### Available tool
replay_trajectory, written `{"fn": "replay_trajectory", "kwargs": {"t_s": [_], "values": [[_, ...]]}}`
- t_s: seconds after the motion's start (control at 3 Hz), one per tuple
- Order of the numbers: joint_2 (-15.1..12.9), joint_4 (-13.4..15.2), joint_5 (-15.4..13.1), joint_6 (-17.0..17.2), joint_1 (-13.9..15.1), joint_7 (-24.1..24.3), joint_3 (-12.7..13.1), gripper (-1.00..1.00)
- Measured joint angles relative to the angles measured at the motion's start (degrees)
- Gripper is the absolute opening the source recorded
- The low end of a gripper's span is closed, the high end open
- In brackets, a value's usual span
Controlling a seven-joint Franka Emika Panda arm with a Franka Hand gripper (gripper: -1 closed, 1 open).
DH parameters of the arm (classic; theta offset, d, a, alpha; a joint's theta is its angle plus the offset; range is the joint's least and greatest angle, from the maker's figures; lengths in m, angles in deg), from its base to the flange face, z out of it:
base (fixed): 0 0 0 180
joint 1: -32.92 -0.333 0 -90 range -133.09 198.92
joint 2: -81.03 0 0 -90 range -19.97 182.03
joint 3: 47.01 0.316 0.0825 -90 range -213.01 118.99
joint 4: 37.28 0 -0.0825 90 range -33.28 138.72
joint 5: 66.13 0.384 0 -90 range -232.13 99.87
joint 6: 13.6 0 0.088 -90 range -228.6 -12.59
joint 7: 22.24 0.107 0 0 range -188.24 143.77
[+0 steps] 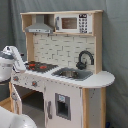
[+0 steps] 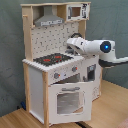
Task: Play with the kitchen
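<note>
The kitchen (image 1: 65,85) is a tall white and light-wood toy unit, seen in both exterior views. It has a black-red hob (image 1: 40,65), a sink (image 1: 73,74) with a black faucet (image 1: 85,58), a grey hood (image 1: 40,26) and a small microwave (image 1: 72,22). In the second exterior view the windowed oven door (image 2: 70,100) faces the camera below the hob (image 2: 52,59). My gripper (image 2: 69,44) hovers in front of the kitchen, at about counter height. The white arm (image 2: 100,48) reaches in from the second exterior view's right. The arm's end (image 1: 12,59) shows at the first exterior view's left edge.
The kitchen stands on a wooden floor (image 2: 112,107) before a grey curtain (image 2: 110,20). The rounded counter end (image 1: 102,79) juts out on the first exterior view's right. A white rounded robot part (image 1: 10,120) fills the first exterior view's bottom left corner.
</note>
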Motion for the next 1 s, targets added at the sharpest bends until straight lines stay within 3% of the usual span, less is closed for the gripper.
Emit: {"fn": "replay_trajectory", "kwargs": {"t_s": [1.0], "values": [[-9.4,0.0,2.8,13.5,-8.1,-4.2,0.4,1.0]]}}
